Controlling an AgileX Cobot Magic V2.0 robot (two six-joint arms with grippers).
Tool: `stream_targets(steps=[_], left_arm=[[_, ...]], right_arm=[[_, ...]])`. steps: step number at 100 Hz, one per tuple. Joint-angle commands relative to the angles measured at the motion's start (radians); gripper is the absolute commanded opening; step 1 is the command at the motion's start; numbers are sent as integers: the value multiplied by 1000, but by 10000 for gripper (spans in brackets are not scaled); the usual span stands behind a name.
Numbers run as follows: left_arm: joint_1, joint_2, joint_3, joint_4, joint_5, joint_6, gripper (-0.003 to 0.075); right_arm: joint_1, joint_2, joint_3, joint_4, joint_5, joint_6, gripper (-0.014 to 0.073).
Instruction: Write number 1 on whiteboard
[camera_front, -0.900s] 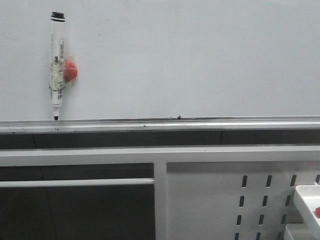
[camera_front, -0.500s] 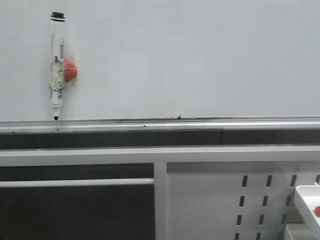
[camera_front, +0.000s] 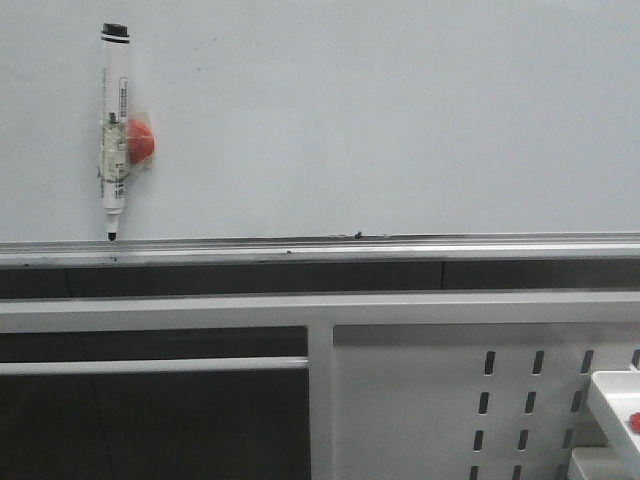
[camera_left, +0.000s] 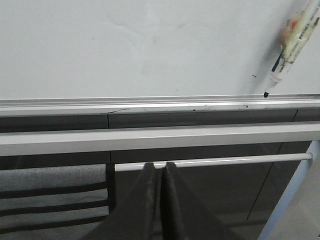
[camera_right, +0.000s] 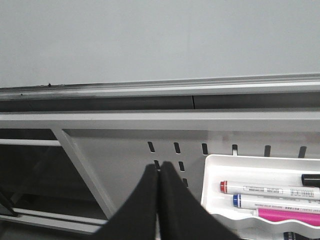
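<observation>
The whiteboard (camera_front: 380, 120) fills the upper part of the front view, with its silver rail (camera_front: 330, 247) along the lower edge. It carries no number 1 stroke. A white marker (camera_front: 114, 130) with a black cap end hangs tip-down on the board at the left, taped to a red magnet (camera_front: 141, 141). It also shows in the left wrist view (camera_left: 291, 47). My left gripper (camera_left: 160, 165) is shut and empty below the rail. My right gripper (camera_right: 159, 168) is shut and empty in front of the slotted panel. Neither gripper shows in the front view.
A white slotted metal panel (camera_front: 450, 400) stands below the board at the right. A white tray (camera_right: 260, 167) on it holds red, blue and pink markers (camera_right: 270, 188). White frame bars (camera_front: 300, 310) cross below the rail. A small black smudge (camera_front: 357, 236) sits on the rail.
</observation>
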Motion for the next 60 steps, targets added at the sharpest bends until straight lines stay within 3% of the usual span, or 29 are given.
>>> stream_targets(steps=[1, 29, 45, 50, 60], left_arm=[[4, -24, 34, -13, -48, -10, -20], [4, -24, 34, 3, -48, -10, -20], [4, -24, 34, -4, -105, -10, -20], [4, -24, 34, -81, -154, -10, -20], [4, -24, 34, -397, -194, -10, -20]], right_arm=[[-5, -16, 15, -23, -24, -4, -51], [-5, -16, 15, -23, -24, -4, -51], [-5, -16, 13, -30, -105, -4, -51], [-5, -16, 13, -25, -151, -4, -51], [-5, -16, 13, 11, -266, -4, -51]])
